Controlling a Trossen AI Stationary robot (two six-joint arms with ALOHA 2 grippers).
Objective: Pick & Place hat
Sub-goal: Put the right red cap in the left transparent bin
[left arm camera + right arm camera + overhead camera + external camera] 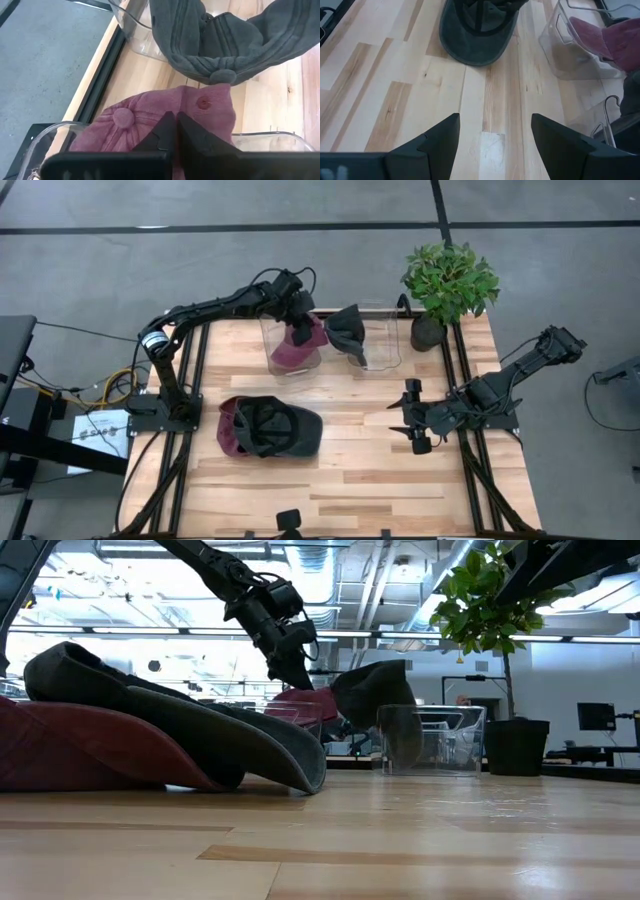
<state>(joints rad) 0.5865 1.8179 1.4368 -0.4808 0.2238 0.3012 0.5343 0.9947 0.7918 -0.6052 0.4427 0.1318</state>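
A maroon hat (300, 343) lies crown up in the left clear bin (272, 330) at the table's far side. A dark grey hat (347, 332) is draped over the neighbouring clear bin (385, 345). My left gripper (175, 122) is shut on the maroon hat's crown (150, 120); in the low view this left gripper (300, 675) slants down onto the maroon hat (310, 700). A second dark hat (285, 428) lies on top of another maroon one (230, 430) on the table. My right gripper (412, 417) hovers open at the table's right side, with nothing between its fingers. My left gripper has its two fingertips closed together on the maroon hat's crown cloth (172, 111), between the top button (123, 116) and an eyelet (202, 102). The fingers slant down from the table's far left. Whether a fold of cloth sits between them is hidden by the fingers. The hat rests in its bin.
A potted plant (448, 280) stands at the far right corner beside the bins. The two stacked hats take up the table's left middle. Bare wood (485, 100) lies under my right gripper (492, 135) and along the near edge.
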